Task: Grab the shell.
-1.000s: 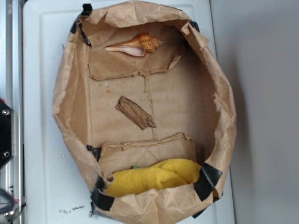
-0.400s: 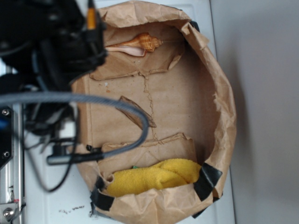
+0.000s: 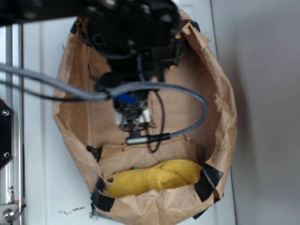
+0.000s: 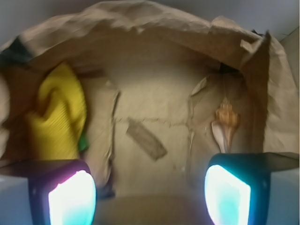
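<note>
Orange-brown ribbed spire on the shell [image 4: 226, 123], with a pale, smooth end tapering toward the wrist camera; slightly blurred, so finer surface detail cannot be read. It lies on the floor of the paper bag [image 4: 154, 28], close to the bag's wall and beside a raised, torn cardboard flap. In the exterior view the arm hides the shell completely.

Claw [image 4: 150, 190]: both fingers [image 4: 71, 197] show at the bottom of the wrist view, set wide apart, glowing at the tips, nothing between them. It hangs above the bag floor, clear of the shell; the shell sits just beyond one finger, not between the two.

Other contents, placed from the shell: flat dark-brown wood piece [image 4: 146, 139] lies near the middle of the bag floor, apart from the shell. Yellow cloth [image 4: 58, 115] is bunched against the bag wall opposite the shell, well apart from it. Bag rests on a white table [image 3: 42, 154].
</note>
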`<state>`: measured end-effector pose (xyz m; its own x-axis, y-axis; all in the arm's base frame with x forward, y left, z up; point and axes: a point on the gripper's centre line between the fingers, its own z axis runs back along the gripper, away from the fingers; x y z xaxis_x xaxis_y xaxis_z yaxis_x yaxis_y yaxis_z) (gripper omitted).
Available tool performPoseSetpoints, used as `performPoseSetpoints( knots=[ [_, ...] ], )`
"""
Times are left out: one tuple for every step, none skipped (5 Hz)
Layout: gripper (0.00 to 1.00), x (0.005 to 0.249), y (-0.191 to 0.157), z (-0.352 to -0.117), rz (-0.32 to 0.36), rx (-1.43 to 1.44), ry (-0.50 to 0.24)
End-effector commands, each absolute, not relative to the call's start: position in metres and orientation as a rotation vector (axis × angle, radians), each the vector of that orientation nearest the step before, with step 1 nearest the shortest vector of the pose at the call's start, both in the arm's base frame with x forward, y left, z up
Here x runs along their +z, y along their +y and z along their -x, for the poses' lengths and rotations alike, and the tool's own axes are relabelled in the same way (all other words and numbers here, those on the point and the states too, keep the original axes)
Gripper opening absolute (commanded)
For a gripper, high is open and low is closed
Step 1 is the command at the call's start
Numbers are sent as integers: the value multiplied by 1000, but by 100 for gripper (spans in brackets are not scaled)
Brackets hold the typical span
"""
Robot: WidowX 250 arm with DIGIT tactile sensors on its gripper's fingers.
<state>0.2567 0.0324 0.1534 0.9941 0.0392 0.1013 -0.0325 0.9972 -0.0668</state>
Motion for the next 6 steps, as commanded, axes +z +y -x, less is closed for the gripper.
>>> performPoseSetpoints(
  knots=[
    [100, 148, 27, -278, 66, 1, -89],
    [100, 148, 27, -278, 66, 1, -89],
    [100, 148, 27, -278, 66, 1, -89],
    [100, 148, 27, -278, 66, 1, -89],
    [100, 132, 38, -291, 32, 87, -108],
    [100, 132, 52, -287, 7, 143, -119]
  ],
)
